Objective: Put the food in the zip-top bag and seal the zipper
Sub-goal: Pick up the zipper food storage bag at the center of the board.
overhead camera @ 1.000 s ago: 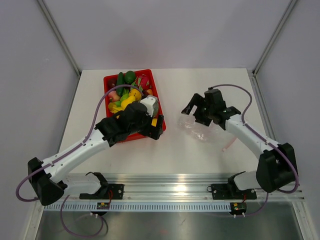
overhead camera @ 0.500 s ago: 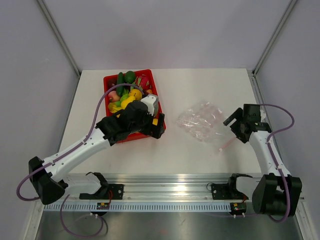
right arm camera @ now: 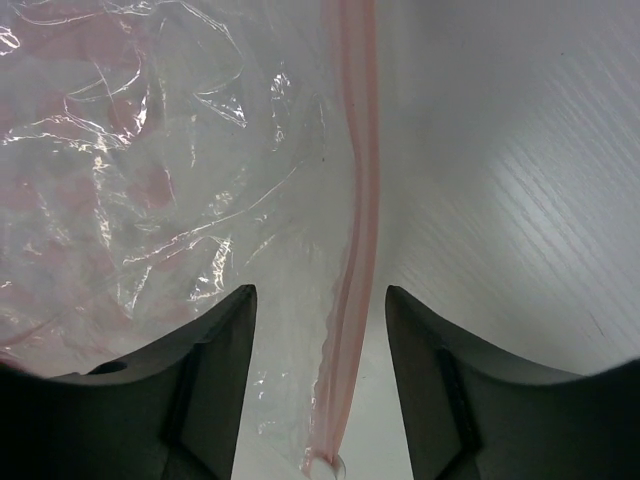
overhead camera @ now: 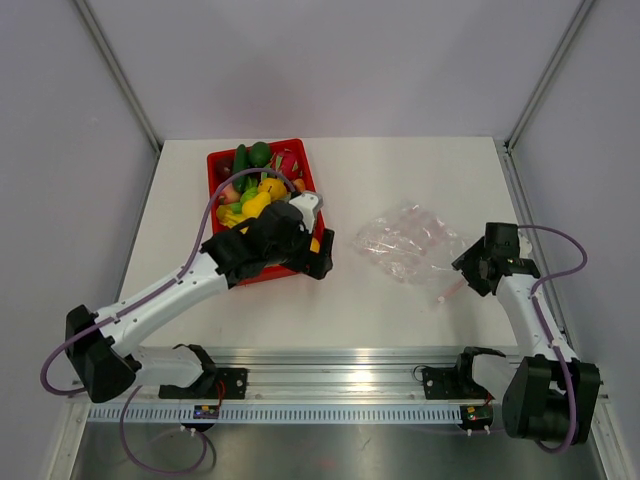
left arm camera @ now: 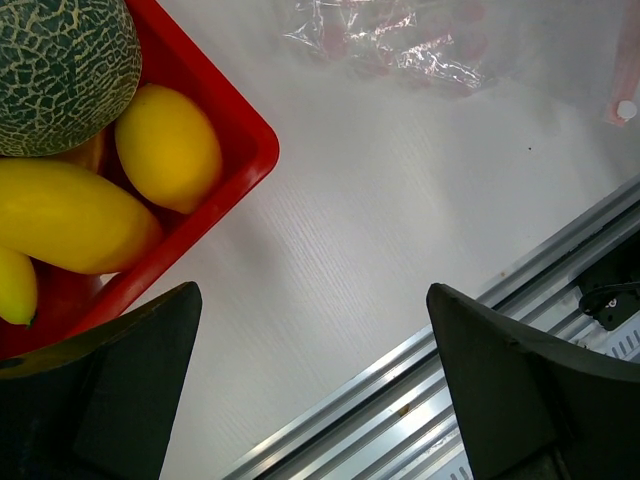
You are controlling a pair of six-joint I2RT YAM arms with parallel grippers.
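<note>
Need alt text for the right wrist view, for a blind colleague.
The open right gripper straddles the pink zipper, which runs from the top edge down between its fingers. The crinkly clear zip-top bag fills the left; white table lies right.

On the table (overhead camera: 400, 170), the tray (left arm camera: 240, 140) sits toward 10 o'clock with the food (overhead camera: 255, 185) piled in it, the melon (left arm camera: 62, 60) near its 5 o'clock corner. The bag (overhead camera: 405, 240) lies flat at 3 o'clock of the tray, well apart from it. The zipper (right arm camera: 358, 200) runs along the bag's 4 o'clock edge. The left pincer (left arm camera: 315, 390) hangs spread above the tray's 5 o'clock corner. The right pincer (right arm camera: 320, 330) is at the bag's 4 o'clock, its fingers parted either side of the zipper.
</note>
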